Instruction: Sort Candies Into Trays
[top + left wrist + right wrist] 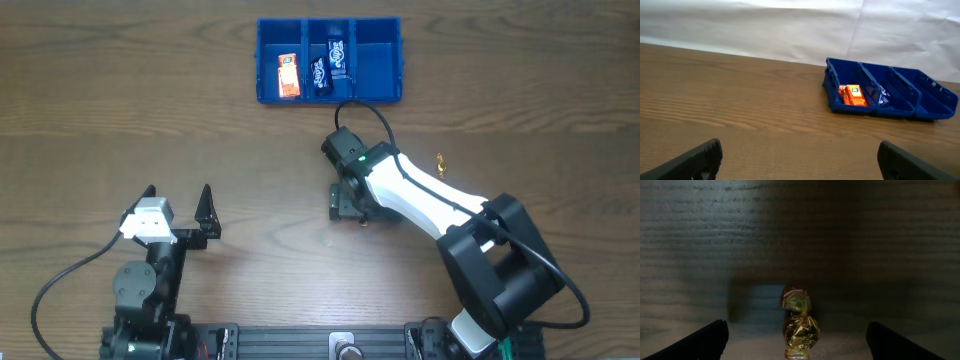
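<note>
Hovering low over the tabletop point(120, 110), the right claw point(350, 207) has its fingers spread wide and grips nothing. A gold-foil candy point(800, 330) lies on the wood between them.

The candy looks small and light: a roundish body with a twisted foil tail at each end. The foil is probably slick and crinkly. The body seems firm enough for a gentle squeeze, though a hard pinch could dent it or squirt it sideways. The best hold, I judge, is across the round body, low near the wood. The tails would only fold and slip. Because the candy is so light, one finger touching first could roll it away, so centring matters.

The blue tray point(378, 72) sits farther up the tabletop, well apart from the right claw. Its left compartment holds an orange candy point(289, 75) and its middle one holds blue candies point(330, 65). The right one is bare (a likely home for the gold piece).

A black cable point(365, 108) from the right arm loops between claw and tray, just short of the tray's near wall, and may brush it on the way over. A small gold speck point(440, 160) lies beside the right arm, perhaps another candy, but it is too small to tell. The left claw point(178, 195) stands wide open and empty, well apart on the left, out of the way.
</note>
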